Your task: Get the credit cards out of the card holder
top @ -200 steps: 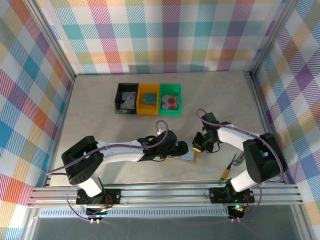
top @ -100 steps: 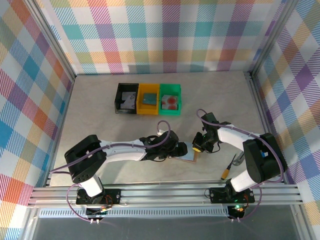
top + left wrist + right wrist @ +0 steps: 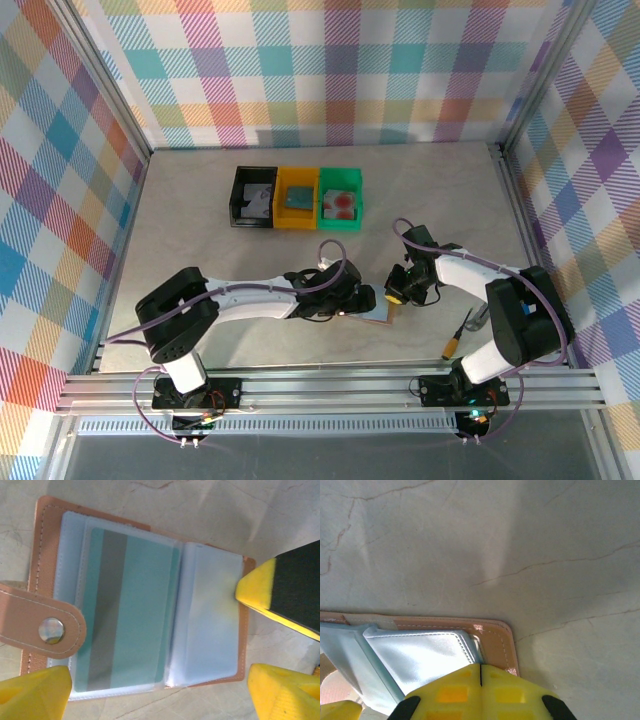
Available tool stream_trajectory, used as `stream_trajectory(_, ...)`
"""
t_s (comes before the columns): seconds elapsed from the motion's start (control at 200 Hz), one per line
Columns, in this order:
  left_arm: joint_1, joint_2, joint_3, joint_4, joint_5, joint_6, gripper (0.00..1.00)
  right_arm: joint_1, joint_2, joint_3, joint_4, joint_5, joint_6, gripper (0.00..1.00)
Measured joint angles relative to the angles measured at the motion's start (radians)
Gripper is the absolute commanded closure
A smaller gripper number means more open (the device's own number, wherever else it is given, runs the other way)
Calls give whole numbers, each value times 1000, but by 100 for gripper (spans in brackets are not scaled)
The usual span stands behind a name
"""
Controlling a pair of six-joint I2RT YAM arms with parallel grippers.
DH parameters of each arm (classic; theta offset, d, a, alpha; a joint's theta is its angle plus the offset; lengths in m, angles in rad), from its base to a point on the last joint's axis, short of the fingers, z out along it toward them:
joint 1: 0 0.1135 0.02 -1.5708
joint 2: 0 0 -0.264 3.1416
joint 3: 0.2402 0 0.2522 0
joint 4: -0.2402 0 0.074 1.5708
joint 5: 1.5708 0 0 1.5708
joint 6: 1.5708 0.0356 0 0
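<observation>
Top external: the card holder lies open on the table near the front edge, between the two grippers. The left gripper is at its left side and the right gripper at its right side. At the back stand a black bin, a yellow bin and a green bin, side by side in a row. There is a grey-white card in the black one, a teal-blue card in the yellow one and a pale card with red-orange spots in the green one.

Left wrist: the holder is flat and spread open, with a brown leather border and clear sleeves inside. A teal card with a grey stripe sits inside the left sleeve. A strap with a metal snap folds over the left edge. The left gripper's jaws are spread wide, with yellow fingertips low at either side, gripping nothing. A yellow-and-black finger of the right gripper is at the holder's right edge.

Right wrist: the right gripper has its jaws clenched together with nothing between them. The tip is over the holder's corner beside the sleeves. Touching or just above, cannot tell.
</observation>
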Motion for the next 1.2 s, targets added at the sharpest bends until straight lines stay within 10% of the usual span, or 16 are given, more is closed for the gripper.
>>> stream_trajectory(1.2, -15, 110, 187, -257, -18, 145, 9, 0, 0, -2, 5, -1, 0, 100)
